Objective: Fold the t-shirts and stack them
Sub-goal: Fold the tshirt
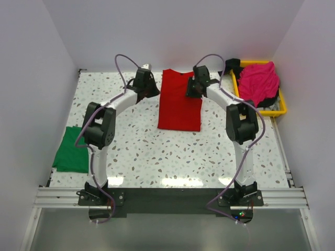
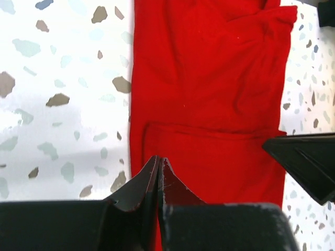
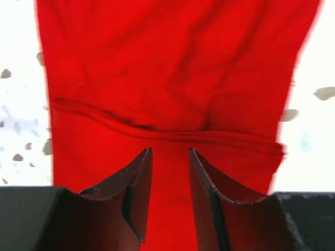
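The red t-shirt (image 1: 179, 102) lies flat as a long narrow strip at the table's middle back, with a folded hem (image 3: 172, 135) across it. My left gripper (image 1: 152, 90) is at the strip's far left edge. It is shut (image 2: 158, 159), tips together over the red t-shirt's (image 2: 209, 94) edge, with no cloth seen pinched. My right gripper (image 1: 192, 90) hovers over the strip's far right part, open (image 3: 170, 150), with red cloth showing through the gap. The green t-shirt (image 1: 71, 149) lies folded at the left table edge. The magenta t-shirt (image 1: 258, 81) is bunched in the tray.
The yellow tray (image 1: 272, 111) stands at the back right, with dark cloth under the magenta t-shirt. White walls close in the table on three sides. The right gripper's dark finger (image 2: 306, 162) shows at the right of the left wrist view.
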`<control>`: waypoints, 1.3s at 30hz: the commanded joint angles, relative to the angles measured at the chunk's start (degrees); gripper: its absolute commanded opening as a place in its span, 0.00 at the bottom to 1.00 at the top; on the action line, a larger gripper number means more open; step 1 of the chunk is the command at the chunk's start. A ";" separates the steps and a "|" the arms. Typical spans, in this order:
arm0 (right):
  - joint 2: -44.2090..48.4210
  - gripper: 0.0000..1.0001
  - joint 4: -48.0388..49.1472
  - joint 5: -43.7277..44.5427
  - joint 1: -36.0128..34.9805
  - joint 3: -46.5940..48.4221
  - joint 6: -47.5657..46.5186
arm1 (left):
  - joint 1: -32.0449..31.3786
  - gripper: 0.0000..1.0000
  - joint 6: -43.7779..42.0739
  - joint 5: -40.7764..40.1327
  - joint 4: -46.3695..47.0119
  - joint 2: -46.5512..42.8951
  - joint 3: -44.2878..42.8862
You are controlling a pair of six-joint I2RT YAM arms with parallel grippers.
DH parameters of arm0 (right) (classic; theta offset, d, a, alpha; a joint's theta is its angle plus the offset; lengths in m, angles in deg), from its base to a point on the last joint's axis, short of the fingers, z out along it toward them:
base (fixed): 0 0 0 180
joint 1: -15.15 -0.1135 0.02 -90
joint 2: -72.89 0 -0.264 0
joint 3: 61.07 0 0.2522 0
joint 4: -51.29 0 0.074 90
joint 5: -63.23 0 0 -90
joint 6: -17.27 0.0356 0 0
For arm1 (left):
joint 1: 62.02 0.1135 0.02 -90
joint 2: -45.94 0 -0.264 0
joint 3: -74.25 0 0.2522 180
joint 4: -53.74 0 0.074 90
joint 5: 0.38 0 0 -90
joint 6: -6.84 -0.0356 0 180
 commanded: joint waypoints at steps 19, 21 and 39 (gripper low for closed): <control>-9.79 0.35 -2.70 8.26 -7.57 5.99 -0.45 | -3.81 0.06 12.69 2.27 11.50 -19.96 30.43; -8.21 0.35 -2.44 8.35 -8.01 4.24 -0.72 | -4.16 0.06 13.66 1.92 11.76 -21.28 32.19; 5.85 0.34 3.36 5.62 -15.92 -20.46 2.97 | -4.52 0.07 13.84 0.24 10.01 -41.75 55.12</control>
